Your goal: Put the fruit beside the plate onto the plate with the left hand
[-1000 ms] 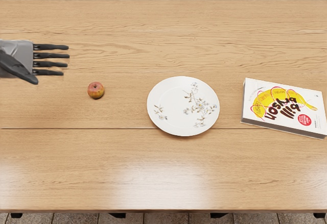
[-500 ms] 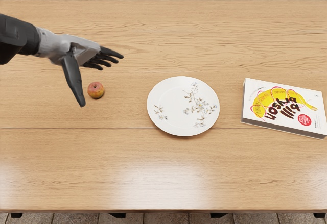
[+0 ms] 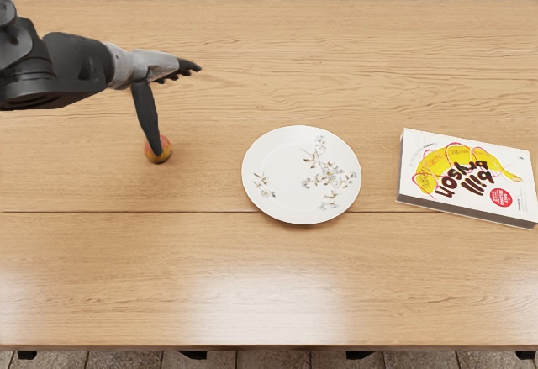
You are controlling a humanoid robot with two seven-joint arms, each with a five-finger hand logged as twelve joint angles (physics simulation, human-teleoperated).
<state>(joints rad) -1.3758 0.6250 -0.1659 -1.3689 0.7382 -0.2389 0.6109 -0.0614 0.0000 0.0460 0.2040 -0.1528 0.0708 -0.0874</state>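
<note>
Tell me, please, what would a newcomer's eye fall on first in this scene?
The left hand, reaching in on a dark arm from the left edge, stands out first: it is open above the small red-yellow apple, thumb pointing down across it. Next comes the white flowered plate at the middle of the table, bare, to the apple's right. A white-covered book lies near the right edge.

The left hand (image 3: pixel 150 75), spread wide, hangs over the apple (image 3: pixel 164 150) left of the plate (image 3: pixel 254 173).
</note>
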